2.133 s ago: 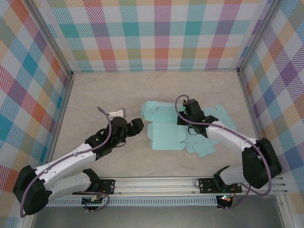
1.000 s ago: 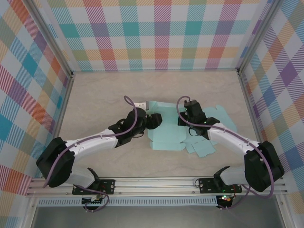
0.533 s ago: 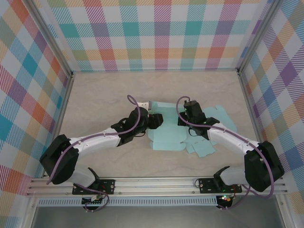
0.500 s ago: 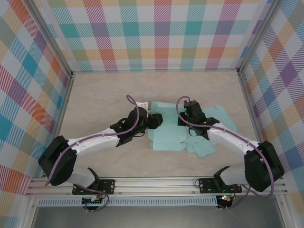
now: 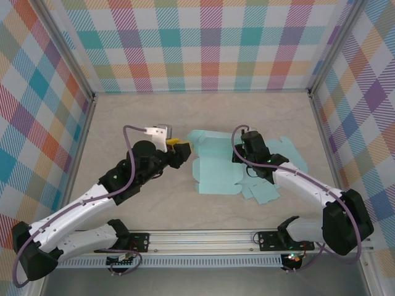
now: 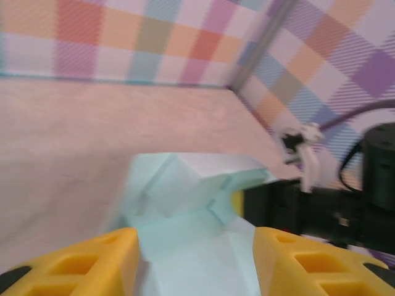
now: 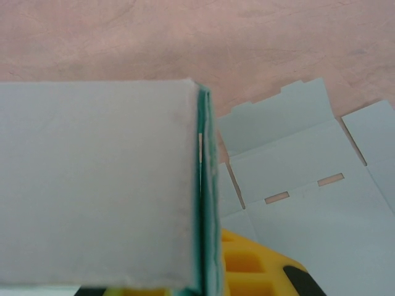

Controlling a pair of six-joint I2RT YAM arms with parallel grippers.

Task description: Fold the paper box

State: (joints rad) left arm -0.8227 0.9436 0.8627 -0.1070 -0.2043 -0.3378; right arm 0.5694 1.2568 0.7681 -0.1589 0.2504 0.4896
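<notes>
The table (image 5: 136, 117) carries the paper box (image 5: 216, 172), a pale teal blank lying mostly unfolded and flat between the two grippers. The right gripper (image 5: 242, 155) is clamped on a raised panel of the box, and the flat remainder extends ahead and to the right of its fingers. The left gripper (image 5: 180, 150) has its jaws apart and grips nothing; the box's nearest flap sits just ahead of its yellow fingers (image 6: 74, 265)
</notes>
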